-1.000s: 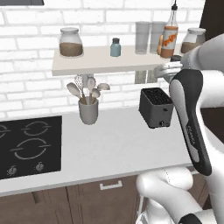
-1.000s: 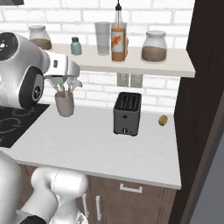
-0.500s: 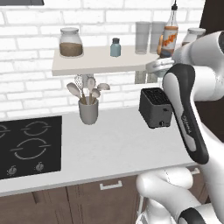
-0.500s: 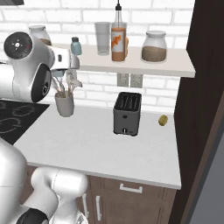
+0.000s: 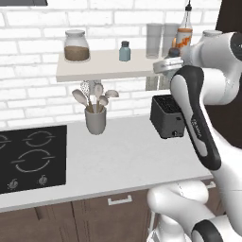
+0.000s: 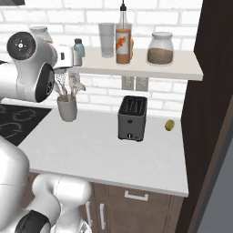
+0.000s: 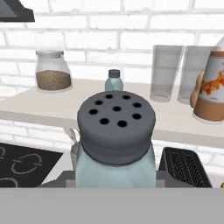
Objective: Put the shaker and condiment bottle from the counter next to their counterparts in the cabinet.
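Hand view, centre frame: gripper (image 7: pixel 114 186) clamping the shaker (image 7: pixel 116 140), twin shaker (image 7: pixel 113 81) just above on the cabinet (image 7: pixel 52 109). Easing forward level, rising toward the twin, avoiding knocks.

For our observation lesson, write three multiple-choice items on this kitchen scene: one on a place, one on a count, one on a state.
1. Where is the toaster?
A. on the counter
B. on the shelf
C. on the hob

2. How many holes has the held shaker in its cap?
A. three
B. nine
C. twelve

3. The end effector is:
A. open and bare
B. shut on the shaker
C. shut on a spoon

Key: 1 A, it stands below the shelf; 2 B, counted in the hand view; 3 B, the shaker sits between its fingers.
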